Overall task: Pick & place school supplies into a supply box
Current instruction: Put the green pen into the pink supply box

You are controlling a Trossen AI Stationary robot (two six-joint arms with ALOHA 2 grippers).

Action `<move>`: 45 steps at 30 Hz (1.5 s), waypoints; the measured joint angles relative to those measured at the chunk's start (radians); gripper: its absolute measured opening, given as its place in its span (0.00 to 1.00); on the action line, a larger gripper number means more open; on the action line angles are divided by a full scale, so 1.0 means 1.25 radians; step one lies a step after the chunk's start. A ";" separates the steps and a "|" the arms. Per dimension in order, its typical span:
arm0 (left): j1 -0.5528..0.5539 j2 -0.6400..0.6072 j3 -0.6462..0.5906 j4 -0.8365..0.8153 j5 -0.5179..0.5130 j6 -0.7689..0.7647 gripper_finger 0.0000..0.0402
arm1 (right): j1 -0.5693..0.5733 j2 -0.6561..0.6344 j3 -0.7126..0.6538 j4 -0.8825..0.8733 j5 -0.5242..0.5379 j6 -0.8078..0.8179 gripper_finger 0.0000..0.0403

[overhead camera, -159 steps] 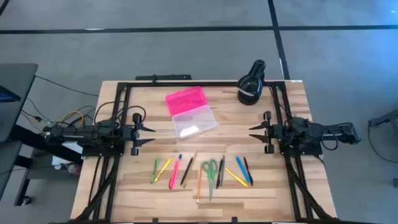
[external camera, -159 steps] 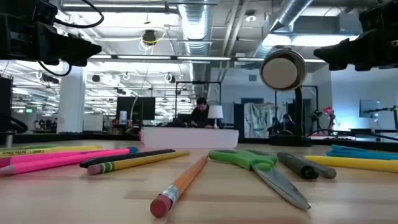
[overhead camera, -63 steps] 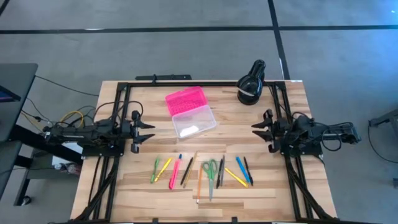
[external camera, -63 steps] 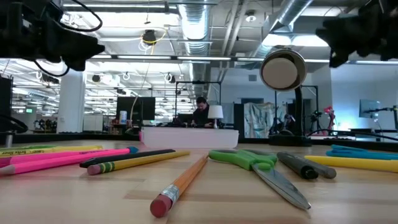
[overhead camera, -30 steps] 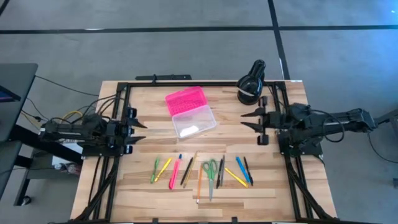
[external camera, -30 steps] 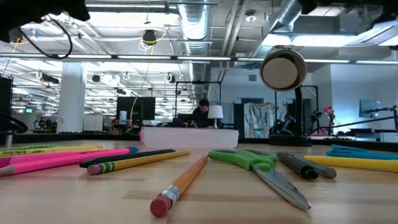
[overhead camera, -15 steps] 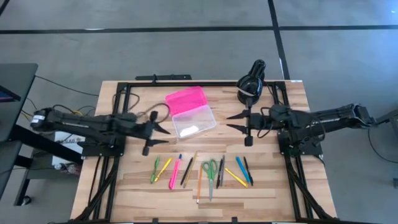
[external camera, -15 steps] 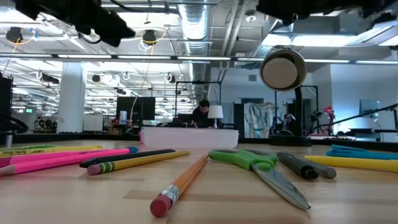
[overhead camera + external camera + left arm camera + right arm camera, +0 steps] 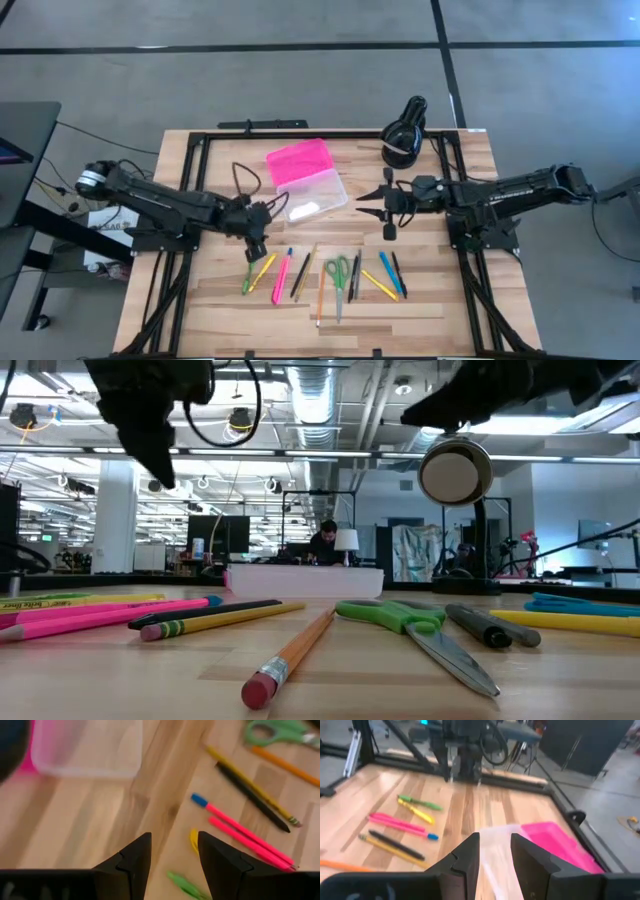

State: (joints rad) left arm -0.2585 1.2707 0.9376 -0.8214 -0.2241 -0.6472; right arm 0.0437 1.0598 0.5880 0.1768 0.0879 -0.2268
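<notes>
Left gripper [image 9: 256, 240]: fingers apart, empty, above table just left of yellow marker [image 9: 263, 268].
Right gripper [image 9: 385, 210]: fingers apart, empty, right of supply box [image 9: 307, 180].
School supplies [image 9: 322, 276]: row at near edge.
Advised: descend straddling single marker, avoid neighbouring green marker [image 9: 248, 273].

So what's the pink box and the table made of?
The supply box looks like plastic: a glossy hot pink lid and a see-through base that lets the table show through. The table looks like wood, pale planks with visible grain and seams, in a smooth finish.
</notes>
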 joint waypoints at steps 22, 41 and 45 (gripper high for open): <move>-0.229 0.219 0.001 -0.062 0.055 -0.632 0.39 | 0.000 0.086 0.000 0.033 0.042 -0.007 0.27; -0.230 0.293 0.000 -0.042 0.059 -0.610 0.39 | 0.000 0.086 0.000 0.056 0.041 -0.007 0.27; -0.230 0.293 -0.007 -0.017 0.057 -0.600 0.39 | 0.000 0.086 0.000 0.056 0.039 -0.007 0.27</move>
State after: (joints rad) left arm -0.5459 1.6363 0.9286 -0.8429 -0.1531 -1.3972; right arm 0.0433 1.1674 0.5877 0.2462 0.1372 -0.2356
